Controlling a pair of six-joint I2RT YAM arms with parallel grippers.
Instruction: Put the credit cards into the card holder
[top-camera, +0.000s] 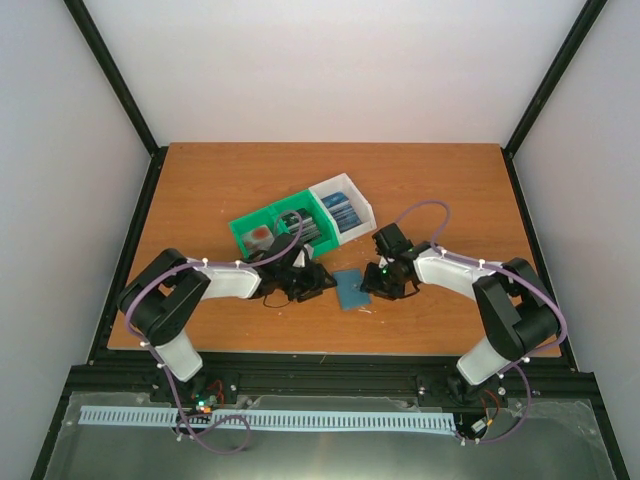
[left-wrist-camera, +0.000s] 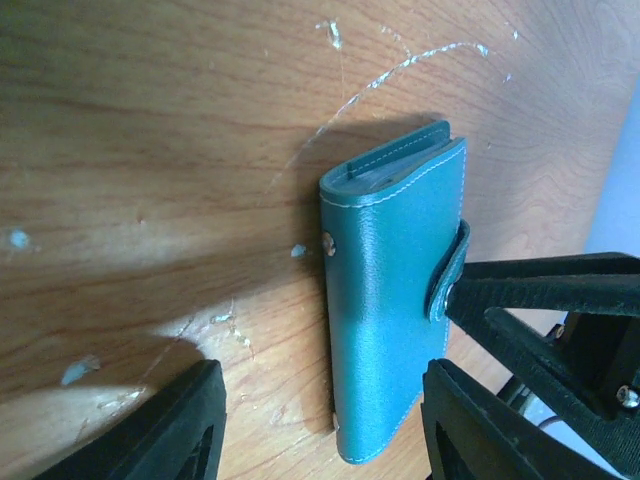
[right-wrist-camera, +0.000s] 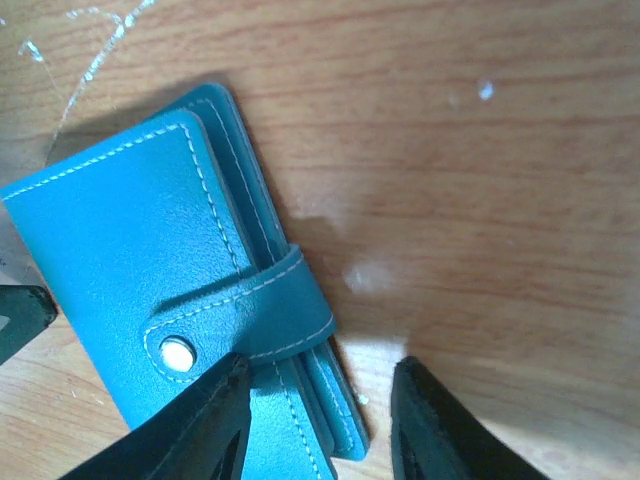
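Observation:
The teal card holder (top-camera: 350, 290) lies closed on the table between my two grippers, its strap (right-wrist-camera: 270, 310) snapped shut. My left gripper (top-camera: 318, 283) is open, and in the left wrist view (left-wrist-camera: 320, 400) the holder (left-wrist-camera: 395, 300) lies between its fingers. My right gripper (top-camera: 378, 285) is open at the holder's strap edge (right-wrist-camera: 320, 375), one finger over the holder (right-wrist-camera: 150, 270) and one over bare wood. Blue credit cards (top-camera: 340, 212) stand in the white bin, and dark cards (top-camera: 305, 228) in the green bin.
The green bin (top-camera: 250, 222) and white bin (top-camera: 362, 205) stand side by side just behind the grippers. A reddish item (top-camera: 260, 237) lies in the green bin. The right gripper's black fingers (left-wrist-camera: 560, 320) show at the holder's strap side in the left wrist view.

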